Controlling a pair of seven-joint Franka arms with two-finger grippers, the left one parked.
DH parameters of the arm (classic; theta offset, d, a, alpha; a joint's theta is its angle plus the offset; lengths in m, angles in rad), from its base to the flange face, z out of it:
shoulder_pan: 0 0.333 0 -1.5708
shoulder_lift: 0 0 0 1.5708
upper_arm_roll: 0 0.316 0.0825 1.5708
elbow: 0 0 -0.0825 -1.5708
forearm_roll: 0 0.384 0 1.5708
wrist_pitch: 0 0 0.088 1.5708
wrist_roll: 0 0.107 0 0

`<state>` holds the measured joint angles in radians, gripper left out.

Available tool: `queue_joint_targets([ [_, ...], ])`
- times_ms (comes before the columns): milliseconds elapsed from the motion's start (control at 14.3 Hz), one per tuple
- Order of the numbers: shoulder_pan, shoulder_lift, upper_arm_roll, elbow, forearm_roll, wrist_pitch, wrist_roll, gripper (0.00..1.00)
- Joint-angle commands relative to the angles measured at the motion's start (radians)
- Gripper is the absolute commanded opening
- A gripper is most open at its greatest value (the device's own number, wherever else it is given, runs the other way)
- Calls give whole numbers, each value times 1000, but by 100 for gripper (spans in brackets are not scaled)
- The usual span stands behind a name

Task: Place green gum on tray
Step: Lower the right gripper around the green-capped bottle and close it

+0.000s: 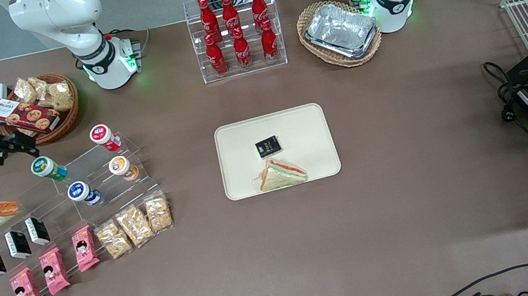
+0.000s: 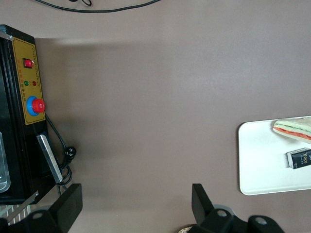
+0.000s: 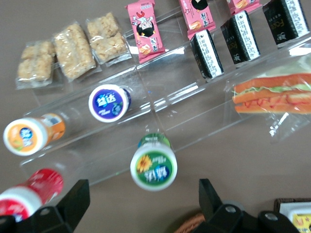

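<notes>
The green gum stands upright on the clear acrylic step rack, lid up, on an upper step beside the red-lidded bottle and farther from the front camera than the blue-lidded bottle and the orange-lidded bottle. The gripper hovers above it, toward the working arm's end of the table, with its fingers spread wide and nothing between them; the bottle sits in the gap as the wrist camera sees it, but the fingers are not yet down around it. The bottle looks like a small, light, rigid plastic cylinder, so it should tolerate a firm squeeze, though its smooth rounded body could tip or slip on the slick acrylic if nudged off-centre. The best hold is probably across the green body just below the lid, jaws square to its axis. The tray lies well apart at the middle of the table, already carrying a wrapped sandwich and a small black packet, with bare surface left for the bottle.
</notes>
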<state>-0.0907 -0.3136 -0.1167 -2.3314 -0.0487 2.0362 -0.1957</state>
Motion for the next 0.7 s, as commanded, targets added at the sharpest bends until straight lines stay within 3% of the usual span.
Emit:
queue_joint_targets([
  [0,-29,83,0,-29,-16,113,-11,100],
  [350,-44,139,-3,-74,-16,205,-11,100],
  [631,-38,133,-1,-83,-16,191,-1,100],
])
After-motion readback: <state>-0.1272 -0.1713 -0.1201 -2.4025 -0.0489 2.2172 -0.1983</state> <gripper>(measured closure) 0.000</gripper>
